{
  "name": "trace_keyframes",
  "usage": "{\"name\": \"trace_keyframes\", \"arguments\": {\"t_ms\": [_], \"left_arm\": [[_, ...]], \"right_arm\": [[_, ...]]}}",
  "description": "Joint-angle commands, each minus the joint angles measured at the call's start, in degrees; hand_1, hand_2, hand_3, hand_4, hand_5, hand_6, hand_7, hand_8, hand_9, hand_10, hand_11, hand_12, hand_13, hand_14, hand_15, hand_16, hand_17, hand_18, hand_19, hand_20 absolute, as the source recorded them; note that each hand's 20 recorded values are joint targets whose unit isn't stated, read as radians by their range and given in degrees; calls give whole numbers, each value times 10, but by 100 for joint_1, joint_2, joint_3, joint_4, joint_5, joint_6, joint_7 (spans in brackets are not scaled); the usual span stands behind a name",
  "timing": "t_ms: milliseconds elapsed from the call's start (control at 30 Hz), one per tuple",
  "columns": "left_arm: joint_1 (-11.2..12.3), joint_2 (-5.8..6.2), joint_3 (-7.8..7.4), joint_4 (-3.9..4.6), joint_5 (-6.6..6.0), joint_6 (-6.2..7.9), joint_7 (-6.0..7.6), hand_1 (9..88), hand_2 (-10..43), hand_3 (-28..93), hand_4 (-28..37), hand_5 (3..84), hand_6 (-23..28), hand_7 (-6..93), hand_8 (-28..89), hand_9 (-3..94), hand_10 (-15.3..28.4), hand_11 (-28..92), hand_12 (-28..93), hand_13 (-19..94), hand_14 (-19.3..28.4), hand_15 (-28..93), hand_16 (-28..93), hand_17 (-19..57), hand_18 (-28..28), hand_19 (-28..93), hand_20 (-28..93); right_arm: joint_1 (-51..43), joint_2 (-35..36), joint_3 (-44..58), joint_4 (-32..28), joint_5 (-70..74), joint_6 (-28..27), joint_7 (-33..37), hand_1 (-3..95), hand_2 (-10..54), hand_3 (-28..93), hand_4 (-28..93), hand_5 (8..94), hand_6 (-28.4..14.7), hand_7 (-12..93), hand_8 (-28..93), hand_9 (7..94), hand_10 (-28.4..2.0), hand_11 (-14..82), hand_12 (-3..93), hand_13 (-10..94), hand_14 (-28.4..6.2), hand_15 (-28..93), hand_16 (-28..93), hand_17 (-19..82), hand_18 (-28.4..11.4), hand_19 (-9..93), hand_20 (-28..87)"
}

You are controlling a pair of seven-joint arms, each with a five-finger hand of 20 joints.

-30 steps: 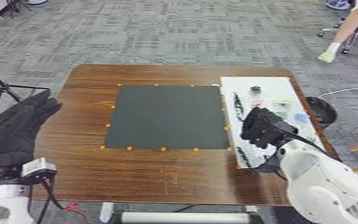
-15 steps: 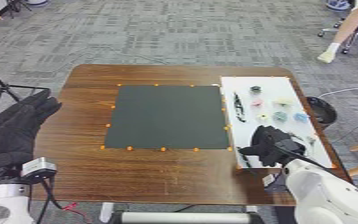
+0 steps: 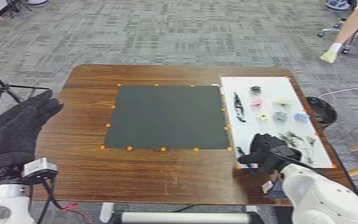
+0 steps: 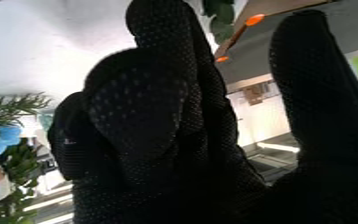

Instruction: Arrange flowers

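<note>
Right hand: over the white sheet's near end, fingers mostly curled, thumb apart from them
Left hand: beside the table, fingers outstretched
Blue flower: on the white sheet
Pink flower: same sheet, farther from the robot
Green sprigs: near the right hand

The head view is bright and fairly evenly lit, with soft light across the carpet and the brown counter, whose polished wood carries a faint sheen. The white sheet is among the brightest patches, while the dark square looks flat and matte. Both the left hand and the right hand sink into deep black. The right wrist view has harsher contrast — the right hand is nearly a silhouette, its dotted texture faintly lit, against pale glare and glowing white strips.
</note>
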Motion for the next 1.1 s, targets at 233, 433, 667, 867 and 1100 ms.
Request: {"name": "trace_keyframes", "arguments": {"t_ms": [233,433,667,867,1100], "left_arm": [[93,-73,-44,-91,42,-88,-52,319,-40,668,-181,496,46,116,-64,476,151,203,117,372,194,238,1,68,132,128,207],[59,-83,-31,-91,53,-104,-51,319,-40,668,-179,496,46,115,-64,476,151,203,117,372,194,238,1,68,132,128,206],[8,-58,-19,-64,46,-127,-84,320,-40,667,-179,495,47,114,-63,477,152,204,117,372,194,238,1,68,133,128,206],[-25,-32,-20,-43,39,-173,-91,321,-39,665,-178,495,47,114,-63,476,152,203,117,372,194,238,0,68,133,129,206],[-44,-11,-20,-28,36,-210,-108,321,-38,663,-177,496,47,114,-63,476,150,204,117,371,194,238,1,68,133,129,206]], "right_arm": [[-313,-7,-130,-41,-307,-254,98,389,-95,581,-34,757,-50,244,-9,893,-128,269,256,937,-28,503,327,612,-138,931,439],[-282,-38,-305,0,-342,-250,114,460,-95,510,-14,753,-42,224,250,896,-124,285,258,937,-25,512,317,617,-132,929,439],[-257,-85,-445,59,-317,-169,209,814,-95,-280,472,755,-32,240,323,902,-116,293,298,937,-17,532,296,629,-125,924,443],[-245,-90,-436,71,-48,-165,273,843,-95,-283,511,767,-31,235,312,919,-107,259,353,937,-14,545,283,645,-114,922,424],[-177,-116,-401,128,344,-258,334,844,-95,-238,552,797,-31,200,313,934,-106,248,355,937,-16,555,263,658,-114,918,416]]}}
